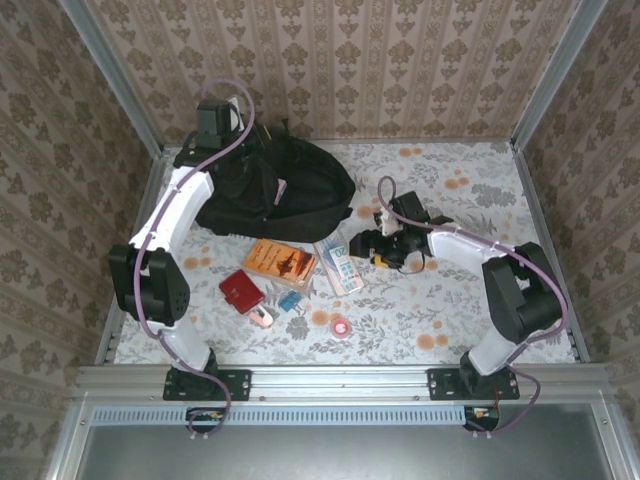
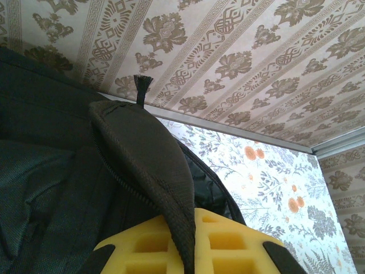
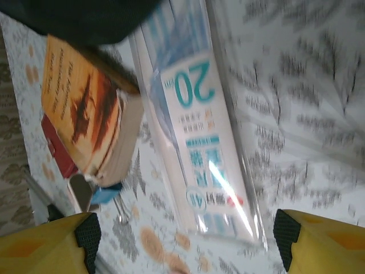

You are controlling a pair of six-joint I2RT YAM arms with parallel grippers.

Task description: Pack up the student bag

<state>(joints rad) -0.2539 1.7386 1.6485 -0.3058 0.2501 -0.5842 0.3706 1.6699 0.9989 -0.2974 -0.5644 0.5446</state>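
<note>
The student bag [image 1: 290,190] lies at the far left of the bench [image 1: 480,190]. The left jaws are clamped together on a black padded flap [image 2: 142,154] at its top, with the fabric pinched between the yellow fingers [image 2: 137,248]. That hold looks thin: if the flap slides out, or a pull lifts the flap alone and not the opening, the bag may sag shut just as something is brought to it. The right jaws stand wide apart, a pad [image 3: 88,233] on either side of the clear packet [image 3: 194,142], apparently not touching it. The film looks slick and lies flat on the bench, so closing pads could skate over it, crumple it, or nudge it into the orange book [image 3: 85,111] just beside it. That book in turn sits near the red wallet [image 1: 241,291] and the blue clip [image 1: 290,301]. Whether the clamped piece is a strap or part of the lid is hard to say, and whether the zip is open cannot be told, because the left arm covers that end from above. The packet's contents are blurred, and its far end runs out of the right wrist view beside the bag's dark edge.
</note>
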